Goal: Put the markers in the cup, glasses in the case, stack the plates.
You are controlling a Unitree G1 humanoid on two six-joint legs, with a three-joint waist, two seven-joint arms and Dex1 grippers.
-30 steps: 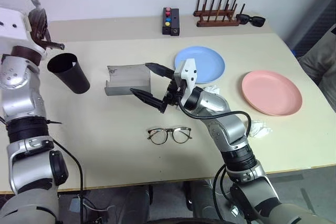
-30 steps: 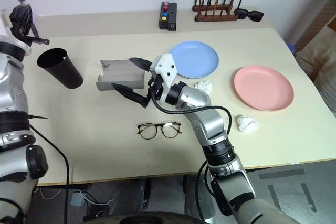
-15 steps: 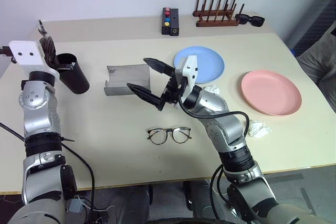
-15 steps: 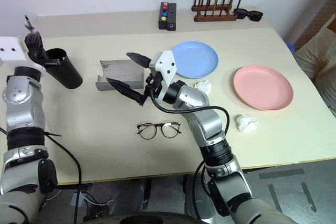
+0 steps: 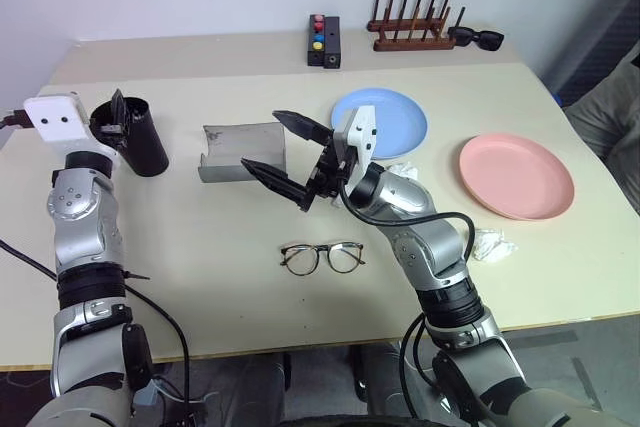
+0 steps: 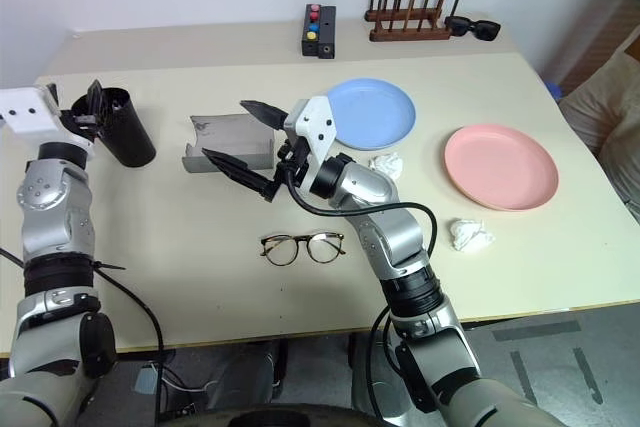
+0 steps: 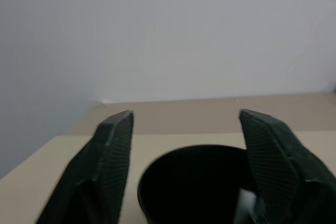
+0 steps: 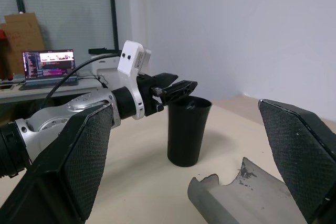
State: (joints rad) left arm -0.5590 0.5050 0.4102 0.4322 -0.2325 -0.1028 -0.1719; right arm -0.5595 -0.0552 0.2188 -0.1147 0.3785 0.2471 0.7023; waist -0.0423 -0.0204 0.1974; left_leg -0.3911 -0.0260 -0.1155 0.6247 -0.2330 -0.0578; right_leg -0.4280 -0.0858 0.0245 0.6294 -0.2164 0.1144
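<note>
Black cup (image 5: pixel 140 142) upright; glasses (image 5: pixel 322 257) (folded) near front edge.

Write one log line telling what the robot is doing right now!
left gripper: open over cup | right gripper: open, empty, by case | glasses: on table | plates: unstacked

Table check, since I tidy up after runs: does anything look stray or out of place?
Two crumpled white tissues lie loose: one beside the blue plate, another near the pink plate. The grey case lies open.

bare table (image 5: pixel 200 247) before glasses (image 5: pixel 322 257), case (image 5: pixel 240 152) behind
</note>
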